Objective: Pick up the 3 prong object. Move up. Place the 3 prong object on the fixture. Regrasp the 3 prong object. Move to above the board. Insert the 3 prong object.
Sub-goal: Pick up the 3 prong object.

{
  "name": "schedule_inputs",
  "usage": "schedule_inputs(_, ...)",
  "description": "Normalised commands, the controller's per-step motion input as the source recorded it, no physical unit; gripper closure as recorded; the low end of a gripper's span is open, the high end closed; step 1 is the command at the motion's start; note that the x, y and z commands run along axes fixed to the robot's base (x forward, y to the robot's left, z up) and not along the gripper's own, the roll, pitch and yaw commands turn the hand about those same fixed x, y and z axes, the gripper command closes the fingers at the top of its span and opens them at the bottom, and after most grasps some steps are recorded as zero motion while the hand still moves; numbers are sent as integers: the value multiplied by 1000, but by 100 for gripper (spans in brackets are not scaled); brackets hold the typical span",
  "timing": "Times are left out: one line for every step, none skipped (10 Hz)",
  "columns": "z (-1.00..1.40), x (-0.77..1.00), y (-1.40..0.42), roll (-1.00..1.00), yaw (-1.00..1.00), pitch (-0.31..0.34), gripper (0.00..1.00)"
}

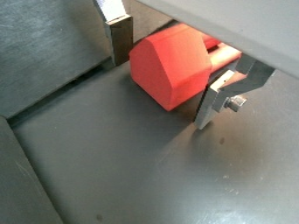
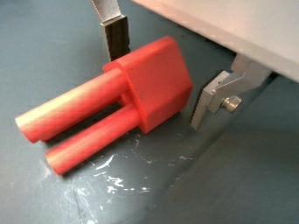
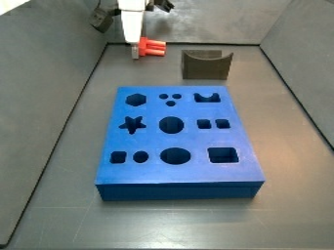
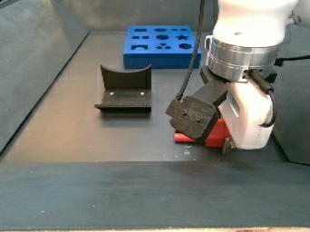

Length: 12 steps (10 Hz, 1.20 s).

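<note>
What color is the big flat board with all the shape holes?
Blue. The board shows best in a side view, away from the gripper.

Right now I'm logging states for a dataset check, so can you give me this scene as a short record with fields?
gripper: low over the floor, fingers either side of the red piece, jaws not closed on it
3 prong object: red, lying on the floor between the fingers, prongs pointing away from the gripper
contact: one finger at the body's edge; gap to the other finger; grasp not confirmed
fixture: dark notched block, empty, apart from the piece
board: blue, holes unfilled, away from the gripper
task stage: pick-up not yet done
</note>
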Motion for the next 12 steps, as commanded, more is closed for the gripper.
schedule_inputs(-260, 0, 0, 6, -503, 0, 0)
schedule_inputs(-43, 0, 0, 0, -14, 0, 0)
schedule_inputs(-29, 40, 0, 0, 0, -20, 0)
schedule_inputs(-443, 51, 23, -31, -74, -169, 0)
schedule_inputs(-66, 0, 74, -83, -131, 0, 0)
schedule_inputs(0, 0, 0, 0, 0, 0, 100)
schedule_inputs(0, 0, 0, 0, 0, 0, 100)
schedule_inputs(0, 0, 0, 0, 0, 0, 100)
schedule_inputs(0, 0, 0, 0, 0, 0, 100)
schedule_inputs(0, 0, 0, 0, 0, 0, 100)
schedule_inputs(0, 0, 0, 0, 0, 0, 100)
schedule_inputs(0, 0, 0, 0, 0, 0, 100)
